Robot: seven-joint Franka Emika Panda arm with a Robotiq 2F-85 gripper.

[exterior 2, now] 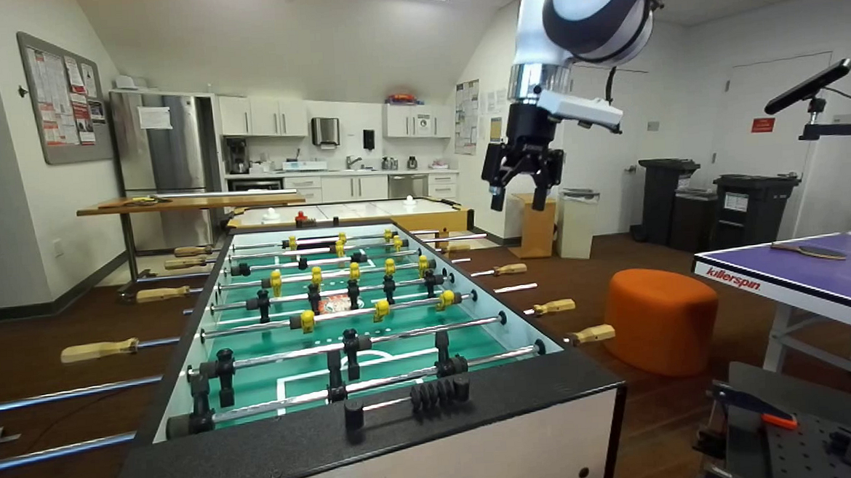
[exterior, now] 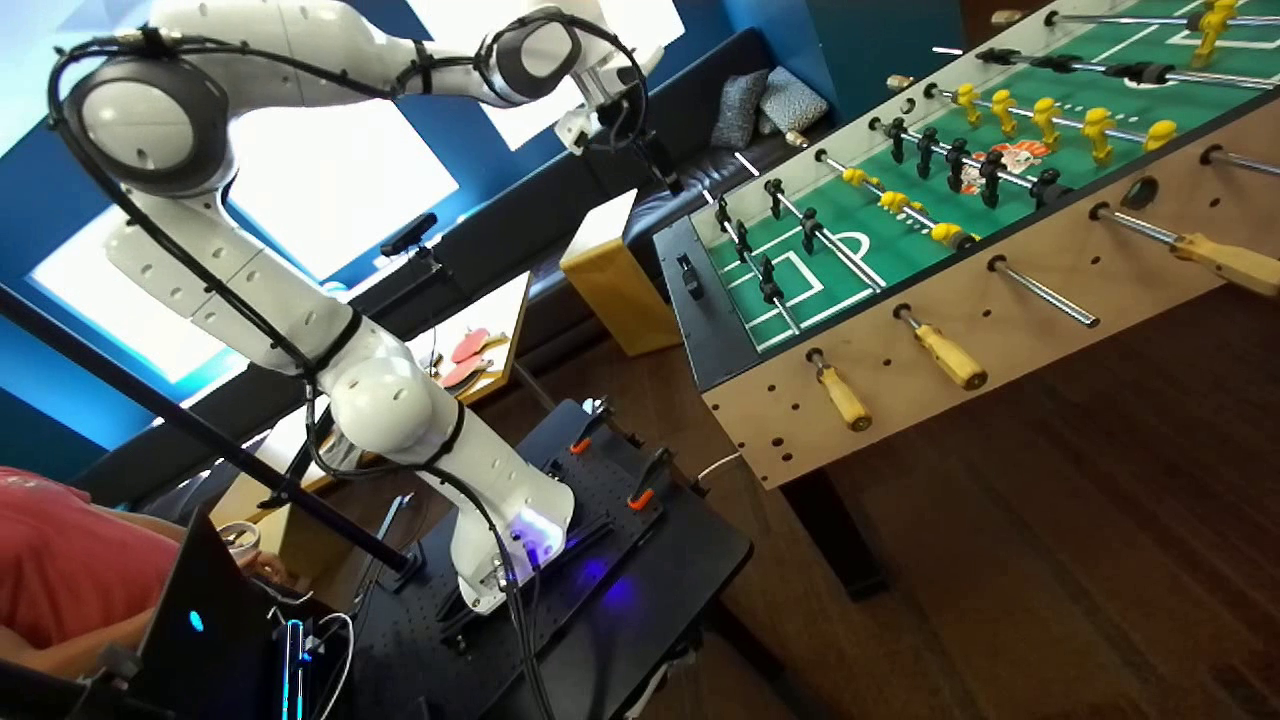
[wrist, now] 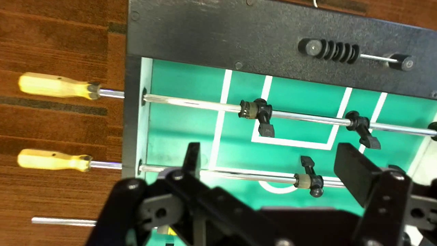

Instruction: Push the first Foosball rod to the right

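We see the claw (exterior 2: 519, 199) hanging in the air above the table (wrist: 211, 37), apart from the rods. Its two black fingers (wrist: 356, 172) are spread wide from each other. In the wrist view they cover partly the second rod (wrist: 245, 176), whose wooden handle (wrist: 54, 160) also shows. Higher in this view is the first Foosball rod (wrist: 307, 117). It goes across the green field (wrist: 184, 128) just beside the black end of the table, and its tan handle (wrist: 54, 85) sticks out at the left, with a short piece of bare bar between the handle and the side wall (wrist: 131, 116). On this rod we find small black player figures (wrist: 264, 118). On the black end sits the score counter (wrist: 341, 52). In an exterior view, the orange stool (exterior 2: 661, 323) stands at the handle side of these two rods. Also in an exterior view, we notice one person (exterior: 80, 570) in a red shirt, behind the black laptop (exterior: 190, 610).
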